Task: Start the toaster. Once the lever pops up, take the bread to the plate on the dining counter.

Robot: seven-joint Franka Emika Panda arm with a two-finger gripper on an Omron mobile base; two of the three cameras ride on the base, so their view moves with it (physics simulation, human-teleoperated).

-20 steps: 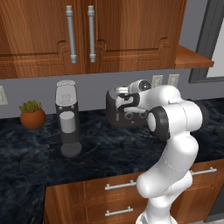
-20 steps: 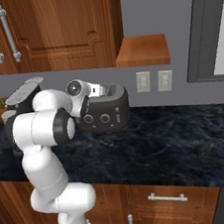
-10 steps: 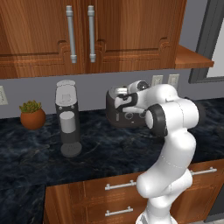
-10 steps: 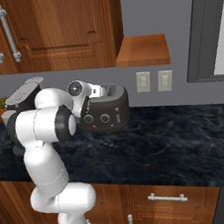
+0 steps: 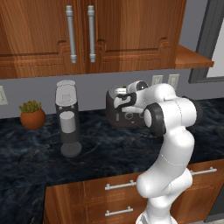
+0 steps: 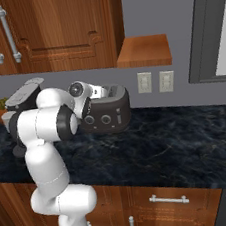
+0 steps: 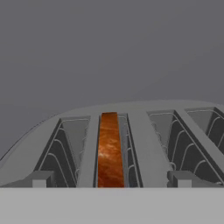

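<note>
While the arm is reaching from the lower right of the left base frame toward its centre, the gripper (image 5: 120,97) is hanging over the toaster (image 5: 114,114), which is sitting on the black counter (image 5: 100,148) against the grey wall. In the right base frame the toaster (image 6: 110,116) is standing left of centre, its dark front with two round knobs (image 6: 98,120) and the lever (image 6: 119,117) facing the camera; the lever is sitting about midway down its slot. The gripper's hand is covering the toaster's left end there.

In the hand frame the fingers (image 7: 41,178) are showing as two grey blocks at lower left and lower right, spread wide apart, with nothing between them. The toaster (image 7: 144,144) is stretching across the lower half under them, its slots running up the frame. The bread (image 7: 108,148) is standing on edge in the second slot from the left, a brown strip just left of centre, lying between the two fingers but apart from both.

A coffee machine (image 5: 68,118) is standing left of centre in the left base frame, well apart from the toaster, and a potted plant (image 5: 32,115) is sitting at the far left. Wood cabinets (image 5: 87,35) are hanging across the top, and two wall outlets (image 6: 154,82) are showing right of the toaster in the right base frame.
</note>
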